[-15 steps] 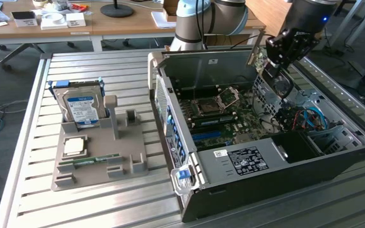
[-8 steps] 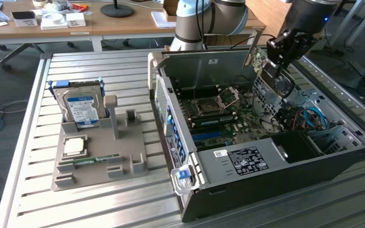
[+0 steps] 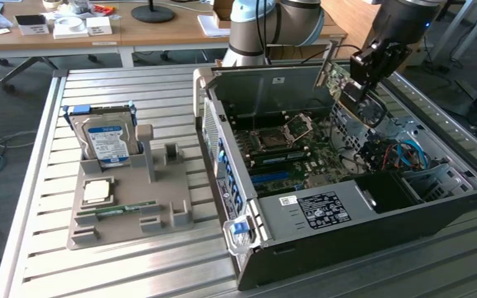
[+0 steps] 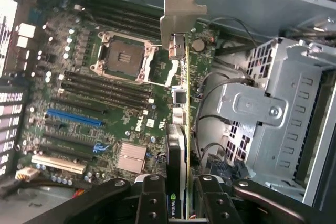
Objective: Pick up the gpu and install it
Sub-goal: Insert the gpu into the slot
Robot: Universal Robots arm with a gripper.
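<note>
My gripper [image 3: 363, 81] hangs over the open computer case [image 3: 222, 155] and is shut on the gpu [image 3: 369, 108], holding it edge-down above the motherboard [image 3: 292, 152]. The card's silvery bracket [image 3: 325, 71] points toward the case's rear wall. In the wrist view the gpu [image 4: 181, 129] shows edge-on between my two black fingers [image 4: 152, 198], and its bracket [image 4: 181, 14] reaches out over the board. It hovers clear of the motherboard [image 4: 105, 103], off to the side of the blue slot [image 4: 73, 117].
A grey fixture tray [image 3: 131, 205] at the exterior view's left holds a hard drive [image 3: 106, 139], a RAM stick [image 3: 127, 210] and a CPU [image 3: 97, 190]. A metal drive cage [image 4: 273, 108] and loose cables [image 3: 400, 155] sit close beside the card.
</note>
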